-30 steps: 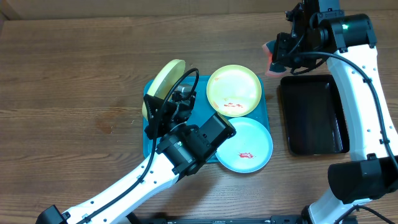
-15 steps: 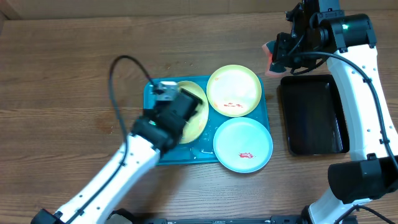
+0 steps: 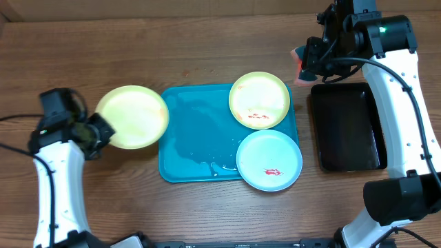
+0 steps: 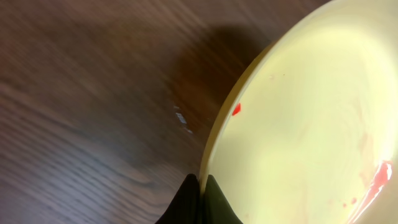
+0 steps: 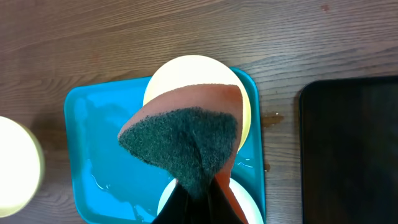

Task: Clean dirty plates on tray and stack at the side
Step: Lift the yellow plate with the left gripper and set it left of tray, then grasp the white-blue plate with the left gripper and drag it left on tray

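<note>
Left pincer (image 4: 200, 193): closed almost to nothing, its two dark fingers (image 4: 186, 204) nipping the thin rim of a yellow-green plate between them.
Held plate (image 3: 132, 117): lay off the tray, over the bare wood just left of the tray's far left corner. Its face was turned up to the overhead camera. The left wrist view showed a few red specks and a streak on its pale face. Whether it touched the wood could not be told.
Tray (image 3: 196, 138): turquoise, in the middle of the table (image 3: 207, 48), its left half bare and shining with a film of water.
Second yellow-green plate (image 3: 259, 100): sat in the tray's far right corner, with a red smear near its front edge.
Blue plate (image 3: 269, 160): sat at the tray's near right corner, overhanging the rim to the right and front, with a small red smear in its middle. It was just beside the second yellow-green plate; whether the two touched could not be told.
Right pincer (image 5: 198, 202): clamped on a sponge, which filled the gap between its fingers, and hung above the table past the tray's far right corner.
Sponge (image 5: 186, 140): orange-pink, with its dark green scouring face turned to the wrist camera.
Black tray (image 3: 346, 127): lay right of the turquoise one, with a strip of wood between them.
</note>
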Action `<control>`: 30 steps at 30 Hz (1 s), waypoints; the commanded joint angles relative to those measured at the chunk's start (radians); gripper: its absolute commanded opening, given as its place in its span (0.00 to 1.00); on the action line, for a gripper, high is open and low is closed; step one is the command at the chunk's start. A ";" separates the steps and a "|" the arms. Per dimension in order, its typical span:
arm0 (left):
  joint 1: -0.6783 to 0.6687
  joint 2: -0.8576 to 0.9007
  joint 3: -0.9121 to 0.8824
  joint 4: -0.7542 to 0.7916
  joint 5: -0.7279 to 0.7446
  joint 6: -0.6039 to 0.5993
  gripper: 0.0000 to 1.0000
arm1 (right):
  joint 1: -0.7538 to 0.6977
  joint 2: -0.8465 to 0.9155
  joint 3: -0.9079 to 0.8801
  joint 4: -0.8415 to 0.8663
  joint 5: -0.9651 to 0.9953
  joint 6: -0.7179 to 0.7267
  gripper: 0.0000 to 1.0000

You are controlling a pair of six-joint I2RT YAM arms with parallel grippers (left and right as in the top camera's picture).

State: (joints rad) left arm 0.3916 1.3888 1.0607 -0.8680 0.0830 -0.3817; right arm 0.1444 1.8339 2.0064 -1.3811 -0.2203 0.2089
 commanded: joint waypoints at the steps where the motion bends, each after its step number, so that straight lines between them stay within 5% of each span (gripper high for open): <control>1: 0.134 0.089 0.004 0.002 0.045 0.039 0.04 | -0.001 -0.003 0.005 0.000 0.002 -0.004 0.04; 14: 0.238 0.395 0.004 0.148 0.036 0.090 0.05 | -0.001 -0.003 0.005 -0.020 0.003 -0.005 0.04; 17: 0.237 0.418 0.004 0.157 0.021 0.091 0.19 | -0.001 -0.003 0.005 -0.021 0.003 -0.005 0.04; 19: 0.237 0.415 0.010 0.154 0.023 0.101 0.45 | -0.001 -0.003 0.005 -0.021 0.003 -0.005 0.04; 21: 0.237 0.414 0.034 0.137 0.047 0.140 0.58 | -0.001 -0.003 0.005 -0.021 0.003 -0.005 0.04; 24: 0.224 0.414 0.126 0.051 0.068 0.180 0.66 | -0.001 -0.003 0.005 -0.020 0.003 -0.005 0.04; 30: 0.136 0.414 0.331 -0.121 0.152 0.235 0.67 | -0.001 -0.003 0.005 -0.020 0.003 -0.004 0.04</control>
State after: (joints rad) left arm 0.5919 1.8015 1.2854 -0.9401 0.1459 -0.2146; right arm 0.1444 1.8339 2.0064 -1.4067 -0.2207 0.2089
